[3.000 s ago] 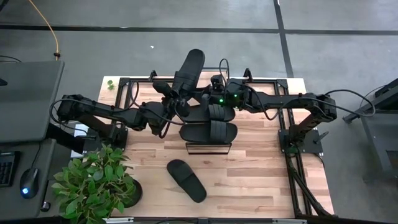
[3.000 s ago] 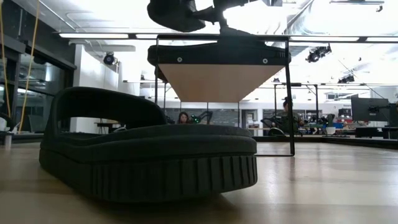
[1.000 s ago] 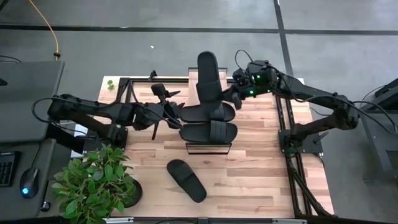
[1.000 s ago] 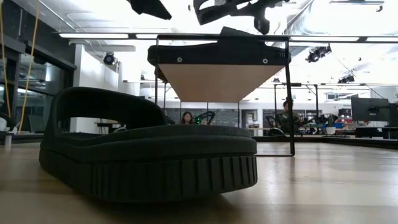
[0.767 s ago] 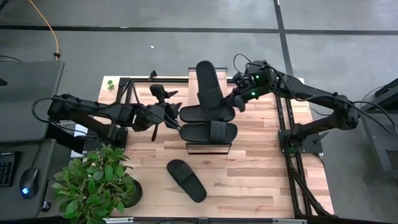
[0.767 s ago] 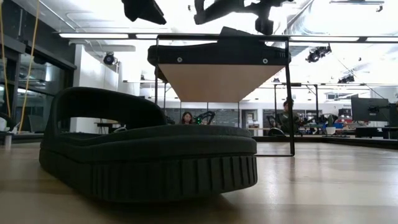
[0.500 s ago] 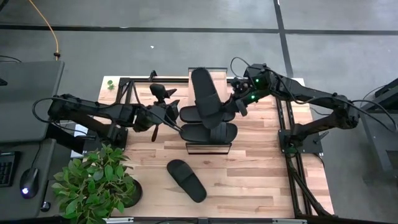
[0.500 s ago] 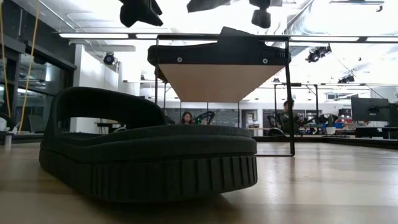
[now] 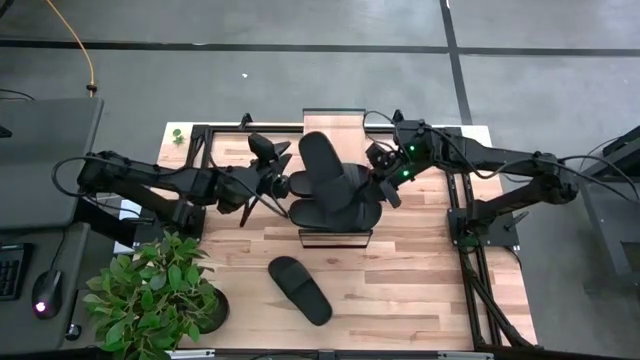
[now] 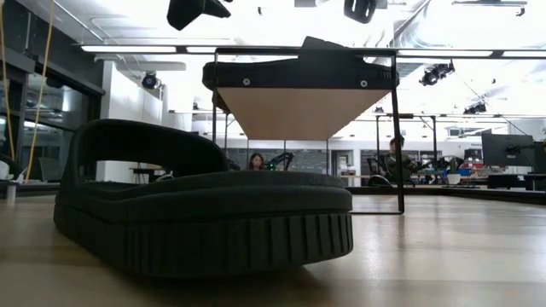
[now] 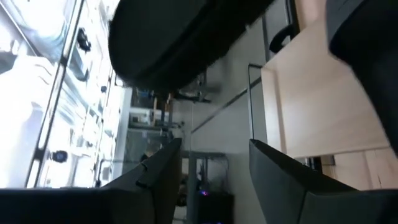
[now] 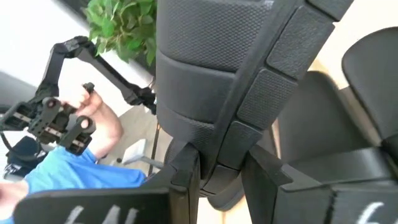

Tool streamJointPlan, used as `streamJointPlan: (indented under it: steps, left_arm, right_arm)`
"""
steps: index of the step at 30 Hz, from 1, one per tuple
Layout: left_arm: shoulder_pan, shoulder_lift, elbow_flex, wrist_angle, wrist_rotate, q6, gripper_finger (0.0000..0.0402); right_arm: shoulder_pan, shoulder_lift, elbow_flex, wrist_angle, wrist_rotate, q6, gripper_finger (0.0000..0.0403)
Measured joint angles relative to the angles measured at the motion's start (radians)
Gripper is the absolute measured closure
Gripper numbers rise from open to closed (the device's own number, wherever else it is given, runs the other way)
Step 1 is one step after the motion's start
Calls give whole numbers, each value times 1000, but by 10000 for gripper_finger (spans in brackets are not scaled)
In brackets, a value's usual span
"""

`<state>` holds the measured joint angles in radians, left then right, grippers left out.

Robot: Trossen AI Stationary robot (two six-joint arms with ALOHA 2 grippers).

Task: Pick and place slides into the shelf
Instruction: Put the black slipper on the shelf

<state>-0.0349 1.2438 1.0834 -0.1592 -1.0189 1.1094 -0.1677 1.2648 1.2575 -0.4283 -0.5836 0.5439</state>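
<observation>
My right gripper (image 9: 376, 183) is shut on a black slide (image 9: 330, 175) that it carries over the shelf (image 9: 335, 118). Another slide (image 9: 340, 215) lies on the shelf's wood top below it and also shows in the low view (image 10: 299, 72). A further slide (image 9: 300, 290) lies flat on its sole on the table near the front and fills the low view (image 10: 205, 205). My left gripper (image 9: 272, 165) is open and empty just left of the shelf, and the carried slide (image 11: 186, 37) shows ahead of it. My right gripper pinches the slide's ribbed side edge (image 12: 227, 146) between its two fingers, near the slide's right-hand end. The fingers come level from the table's right. The slide slants over the shelf, its free end (image 9: 315, 148) toward the far left; whether it touches the slides below cannot be told.
A potted plant (image 9: 155, 295) stands at the table's near left corner. The dark metal arm frames (image 9: 465, 215) stand at the table's right and left sides. A person in a blue sleeve (image 12: 68, 168) shows beyond the table in the right wrist view.
My right gripper has carried the slide from beyond the shelf's far end toward the table's near edge and right, over the shelf. The slide has turned, its free end swinging left. My left gripper has opened.
</observation>
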Motion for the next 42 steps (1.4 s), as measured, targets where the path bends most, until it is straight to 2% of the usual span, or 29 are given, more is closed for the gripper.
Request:
streamJointPlan:
  steps: [11, 19, 23, 27, 33, 42]
  left_arm:
    - [-109, 0, 0, 6, 24, 10, 232]
    - [-279, 0, 0, 6, 58, 9, 231]
    - [-367, 0, 0, 14, 61, 15, 232]
    - [-439, 0, 0, 59, 59, 86, 231]
    - [-479, 0, 0, 125, 80, 215, 231]
    - [-520, 12, 0, 97, 119, 212, 232]
  right_arm:
    - [153, 0, 0, -110, 20, 0, 330]
    - [261, 0, 0, -107, -23, -92, 330]
    - [322, 4, 0, -104, -11, -132, 330]
    - [374, 40, 0, -37, 1, -141, 330]
    - [416, 156, 0, 60, -65, -117, 330]
    - [484, 276, 0, 185, -157, -129, 330]
